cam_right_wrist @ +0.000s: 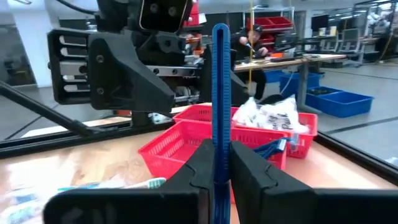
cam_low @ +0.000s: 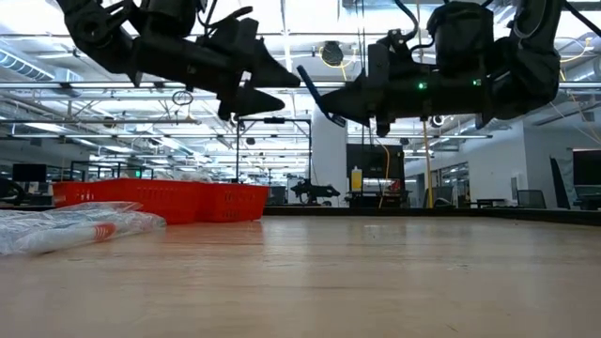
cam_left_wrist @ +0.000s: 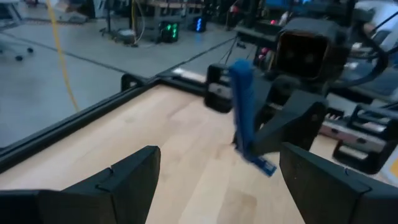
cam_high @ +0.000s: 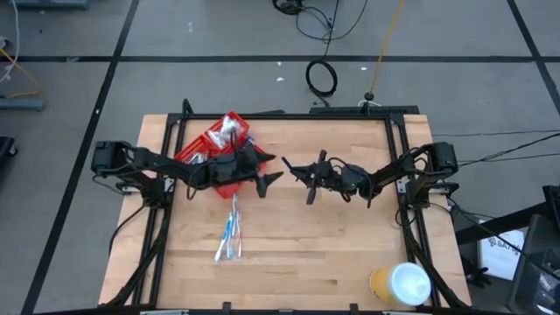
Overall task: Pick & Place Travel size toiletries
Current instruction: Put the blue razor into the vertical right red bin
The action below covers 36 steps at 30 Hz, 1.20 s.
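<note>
My right gripper [cam_high: 293, 168] is shut on a dark blue stick-like piece [cam_right_wrist: 219, 87] over the middle of the table. Facing it from the left, my left gripper [cam_high: 273, 168] stands open with nothing between its fingers [cam_left_wrist: 140, 171]; the stick [cam_left_wrist: 242, 106] stands just beyond them. Both grippers hang well above the tabletop [cam_low: 282, 89]. A red compartmented tray [cam_high: 206, 149] lies on the table at the far left and holds white crinkly packets [cam_right_wrist: 273, 115]. Thin blue-and-white toothbrushes [cam_high: 232, 234] lie on the wood nearer the front. My right gripper pinches the blue stick between its two fingers, close to the stick's lower end [cam_left_wrist: 252, 146]. The fingers come about level from the table's right and lie across the stick. The stick stands upright, most of its length above the fingers, lifted clear of the table.
A large yellow tub with a white lid [cam_high: 398, 284] lies at the table's near right corner. A black frame [cam_high: 289, 115] runs around the tabletop. Bare wood [cam_high: 332, 254] stretches between the toothbrushes and the tub.
</note>
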Tool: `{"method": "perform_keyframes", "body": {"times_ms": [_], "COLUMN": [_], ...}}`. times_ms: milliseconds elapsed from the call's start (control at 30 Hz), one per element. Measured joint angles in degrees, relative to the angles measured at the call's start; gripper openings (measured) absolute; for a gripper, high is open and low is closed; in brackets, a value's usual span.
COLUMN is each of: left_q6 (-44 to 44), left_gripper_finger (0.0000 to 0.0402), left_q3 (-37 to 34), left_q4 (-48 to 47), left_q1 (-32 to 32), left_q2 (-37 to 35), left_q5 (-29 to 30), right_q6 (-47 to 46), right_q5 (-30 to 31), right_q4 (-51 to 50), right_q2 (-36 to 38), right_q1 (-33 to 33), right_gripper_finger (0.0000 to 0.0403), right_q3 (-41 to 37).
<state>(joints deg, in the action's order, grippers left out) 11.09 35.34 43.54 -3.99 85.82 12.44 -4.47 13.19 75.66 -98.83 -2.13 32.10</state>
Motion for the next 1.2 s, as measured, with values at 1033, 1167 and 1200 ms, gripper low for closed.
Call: {"method": "perform_keyframes", "body": {"times_ms": [1033,1167,1200], "left_q6": [-3.1,-3.8,-4.1], "left_gripper_finger": [0.0146,0.0056,0.0034], "left_q3": [0.1,0.1,0.1], "left_q4": [7.2,7.1,7.2], "left_q1": [2.3,2.3,2.3], "left_q2": [2.1,2.1,2.1], "left_q5": [-1.8,-4.7,-5.4], "right_q6": [2.2,2.3,2.6], "right_q5": [-5.5,-5.6,-5.6], "right_q4": [-8.9,-8.9,-8.9], "right_q2": [0.0,0.0,0.0], "right_q1": [2.2,2.2,2.2], "right_gripper_finger": [0.0021,0.0021,0.0023], "right_q3": [5.8,5.8,5.8]}}
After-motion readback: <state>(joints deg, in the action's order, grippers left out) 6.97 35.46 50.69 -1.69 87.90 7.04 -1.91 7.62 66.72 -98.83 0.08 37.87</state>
